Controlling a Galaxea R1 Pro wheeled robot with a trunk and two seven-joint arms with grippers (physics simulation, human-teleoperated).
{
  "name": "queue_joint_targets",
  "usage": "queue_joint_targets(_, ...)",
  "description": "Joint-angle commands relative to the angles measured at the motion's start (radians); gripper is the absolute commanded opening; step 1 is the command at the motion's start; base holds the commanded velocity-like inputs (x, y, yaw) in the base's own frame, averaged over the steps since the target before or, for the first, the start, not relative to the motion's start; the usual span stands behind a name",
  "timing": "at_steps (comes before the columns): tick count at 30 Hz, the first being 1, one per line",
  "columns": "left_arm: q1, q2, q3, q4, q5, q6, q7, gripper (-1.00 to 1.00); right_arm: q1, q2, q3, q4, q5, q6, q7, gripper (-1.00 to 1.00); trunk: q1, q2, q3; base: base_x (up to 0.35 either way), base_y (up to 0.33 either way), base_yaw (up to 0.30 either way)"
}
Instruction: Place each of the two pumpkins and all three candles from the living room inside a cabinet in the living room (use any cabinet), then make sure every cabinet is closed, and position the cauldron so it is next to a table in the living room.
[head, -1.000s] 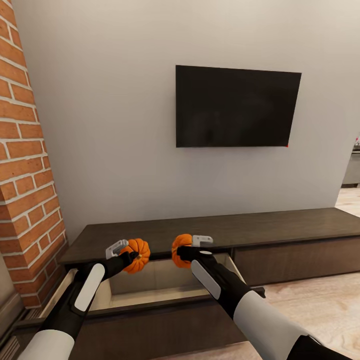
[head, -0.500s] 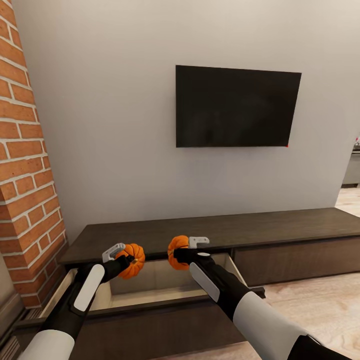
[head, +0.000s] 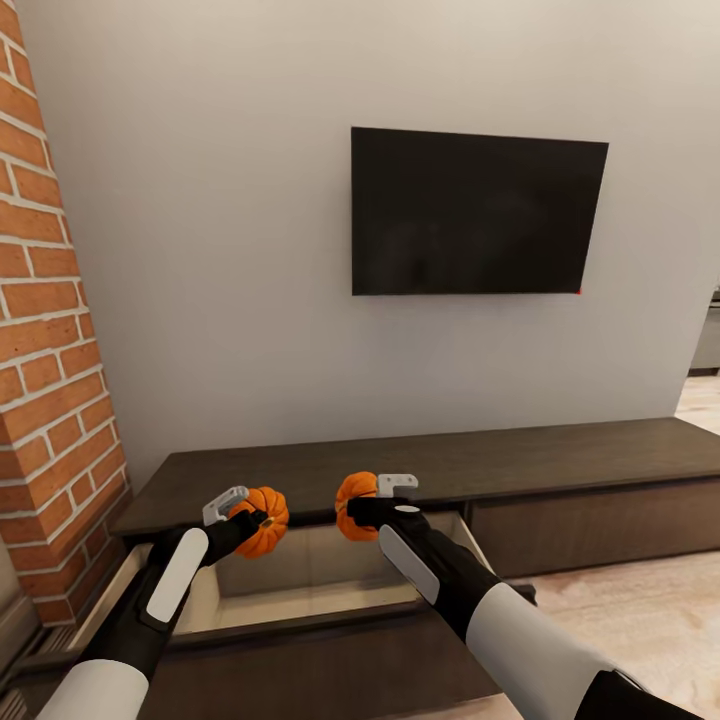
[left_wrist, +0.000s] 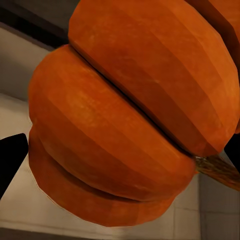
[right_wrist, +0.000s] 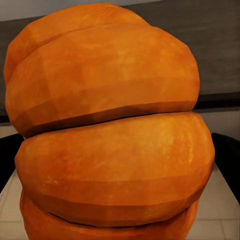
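Each hand, left (head: 243, 512) and right (head: 372, 497), grips a pumpkin above the open drawer (head: 300, 585).

Black TV (head: 478, 212) mounted on grey wall (head: 220, 250). Brick column (head: 50, 330) at left. Light wood floor (head: 640, 620) at right.

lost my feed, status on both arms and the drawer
Left gripper shut on left pumpkin. Right gripper shut on right pumpkin. Both over open cabinet drawer. Nothing blocking.
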Motion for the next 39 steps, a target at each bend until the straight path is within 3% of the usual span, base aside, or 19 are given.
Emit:
queue_joint_targets(1,-0.001,0.0,0.0,-0.002,0.01,0.003,0.01,-1.0,-0.001,-0.001,0.004,-0.001,-0.007,0.002,-0.01,-1.0,0.0,-0.001,-0.001,0.042,0.0,0.0)
queue_joint_targets(11,-0.001,-0.001,0.001,-0.007,0.01,0.002,0.01,-1.0,-0.001,0.0,0.004,-0.002,-0.007,0.002,-0.01,-1.0,0.0,-0.001,-0.001,0.059,0.0,0.0)
queue_joint_targets(16,-0.001,-0.001,0.001,-0.008,0.01,0.002,0.01,-1.0,-0.001,0.0,0.004,-0.003,-0.007,0.002,-0.01,-1.0,0.019,-0.035,-0.017,0.001,0.0,0.0)
queue_joint_targets(39,-0.001,0.0,0.002,-0.002,0.01,0.002,0.01,-1.0,0.0,-0.002,0.005,-0.008,0.0,0.002,-0.009,-1.0,0.029,-0.041,-0.106,0.0,0.0,0.0)
